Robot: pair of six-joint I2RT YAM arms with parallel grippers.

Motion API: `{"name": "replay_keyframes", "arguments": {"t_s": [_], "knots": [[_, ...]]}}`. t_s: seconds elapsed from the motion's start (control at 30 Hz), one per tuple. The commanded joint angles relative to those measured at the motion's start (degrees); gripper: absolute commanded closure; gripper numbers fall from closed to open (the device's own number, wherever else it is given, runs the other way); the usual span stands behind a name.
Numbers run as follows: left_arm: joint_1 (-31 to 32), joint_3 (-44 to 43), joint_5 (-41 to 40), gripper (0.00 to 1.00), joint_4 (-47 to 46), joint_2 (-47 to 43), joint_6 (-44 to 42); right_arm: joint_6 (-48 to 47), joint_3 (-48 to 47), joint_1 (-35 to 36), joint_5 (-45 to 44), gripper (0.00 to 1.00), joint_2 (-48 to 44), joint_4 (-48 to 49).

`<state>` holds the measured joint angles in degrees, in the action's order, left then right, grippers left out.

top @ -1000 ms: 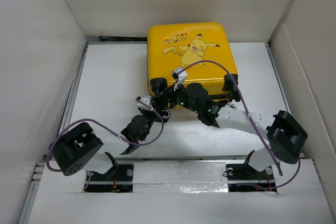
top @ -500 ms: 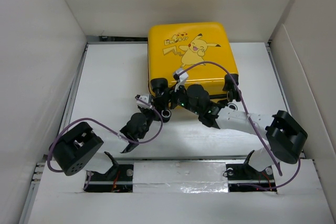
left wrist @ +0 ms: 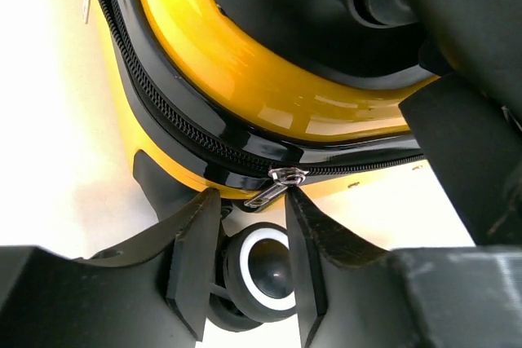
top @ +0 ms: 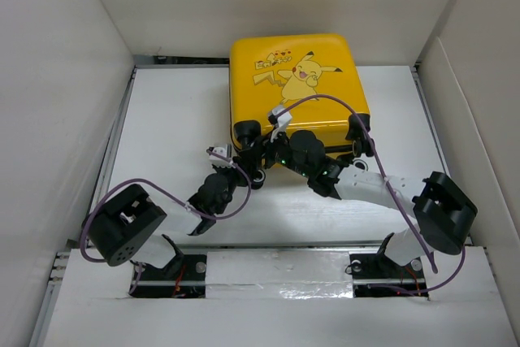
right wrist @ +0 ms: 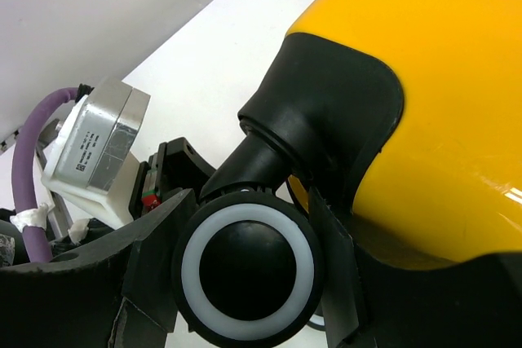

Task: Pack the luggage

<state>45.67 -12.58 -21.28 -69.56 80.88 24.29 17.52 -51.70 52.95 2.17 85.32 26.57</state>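
Note:
The luggage (top: pixel 296 91), a yellow hard-shell case with a Pikachu cartoon, lies closed and face up at the back of the white table. Its black zip runs along the near edge, and the silver zip pull (left wrist: pixel 276 187) hangs free. My left gripper (left wrist: pixel 251 195) is open, its fingertips on either side of the pull without clamping it. A white-ringed black wheel (left wrist: pixel 269 270) shows beyond the gap. My right gripper (right wrist: pixel 245 275) is shut on the near-left corner wheel (right wrist: pixel 249 270), with a finger pressed on each side. In the top view both grippers meet at that corner (top: pixel 253 160).
White walls (top: pixel 57 95) box in the table on the left, back and right. The other near wheel housing (top: pixel 357 126) sits at the luggage's right corner. Purple cables (top: pixel 341 107) loop over both arms and across the luggage's face.
My left gripper's jaws have come apart at the zip pull, and the left arm's elbow has shifted slightly. The right arm and the luggage have stayed where they were.

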Motion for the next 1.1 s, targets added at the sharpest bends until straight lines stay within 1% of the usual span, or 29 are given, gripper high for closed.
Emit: {"name": "replay_keyframes", "arguments": {"t_s": [0.0,0.03,0.27,0.37,0.5,0.67,0.77,0.93,1.07], "knots": [[0.12,-7.1,-1.31,0.69,-48.83,-0.9,-2.23,3.49,-3.76,6.91,14.61,1.0,-1.04,6.65],[0.12,-7.89,-1.05,0.73,-48.92,-0.99,-2.41,3.57,-3.76,7.43,14.79,1.0,-0.77,6.74],[0.12,-11.94,-1.49,0.86,-48.92,-2.13,-2.93,3.93,-3.85,8.84,15.14,1.0,0.46,7.89],[0.12,-11.59,-1.05,0.91,-48.92,-3.54,-4.43,4.1,-3.32,8.84,15.4,1.0,0.2,9.29],[0.12,-9.75,2.54,0.99,-48.83,-6.43,-4.95,4.01,-3.06,8.84,16.19,1.0,-0.06,9.82],[-0.49,-5.8,3.35,1.0,-48.65,-9.68,-6.19,3.49,-1.91,8.84,14.88,1.0,-2.96,8.77],[-1.89,-3.25,4.83,1.0,-45.77,-12.84,-5.32,2.61,-0.95,8.84,14.0,1.0,-5.33,7.8],[-1.9,-2.1,7.74,1.0,-44.7,-14.87,-3.38,2.43,-0.68,8.84,12.94,1.0,-5.51,7.53],[-1.9,0.36,6.95,1.0,-43.73,-16.37,-3.11,2.34,-0.07,8.84,12.07,1.0,-5.6,7.27]]}}
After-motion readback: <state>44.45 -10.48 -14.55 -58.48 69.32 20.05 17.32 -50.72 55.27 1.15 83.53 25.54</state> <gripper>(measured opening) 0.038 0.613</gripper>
